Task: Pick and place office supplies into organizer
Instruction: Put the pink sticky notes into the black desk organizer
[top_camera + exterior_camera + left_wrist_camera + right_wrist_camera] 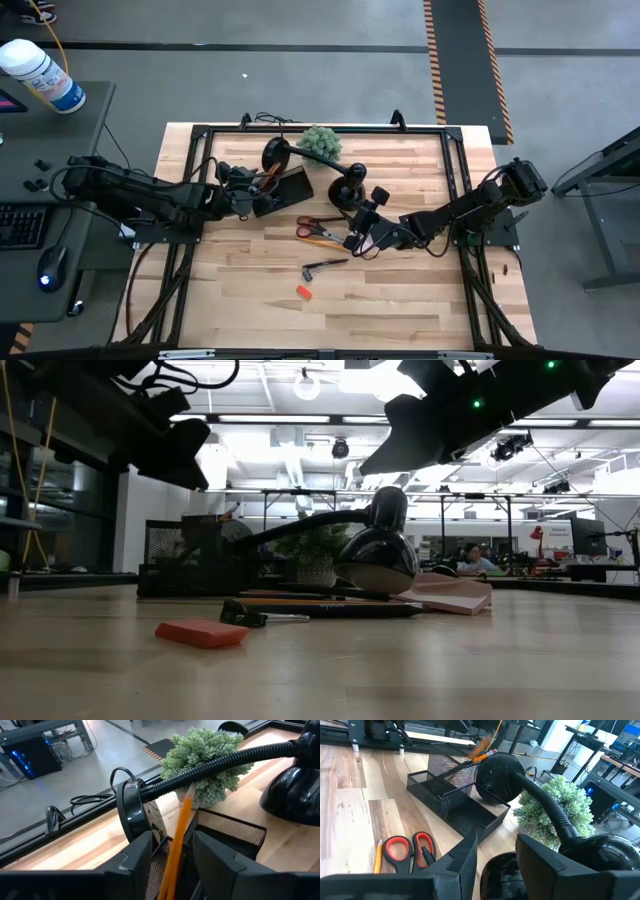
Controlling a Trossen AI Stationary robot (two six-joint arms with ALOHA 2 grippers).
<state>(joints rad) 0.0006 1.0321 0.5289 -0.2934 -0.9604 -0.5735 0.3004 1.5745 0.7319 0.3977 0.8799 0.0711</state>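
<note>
An orange pencil [179, 835] stands tilted in the black mesh organizer [292, 185], its upper end [484, 754] close to the lamp's neck. My left gripper [172, 867] is open at the organizer's left side, one finger on either side of the pencil and apart from it. My right gripper [358, 238] is open at mid-table, above the lamp's round part, with nothing between its fingers. Red-handled scissors [318, 228], a second pencil [377, 857], a thin black tool [325, 267] and a small red piece [303, 291] lie on the table. A pink pad [450, 595] lies flat to the right of them.
A black lamp [350, 185] with a ribbed neck [215, 762] arches over the organizer's far side. A green fuzzy plant [320, 142] stands behind it. A black frame [455, 180] borders the wooden table.
</note>
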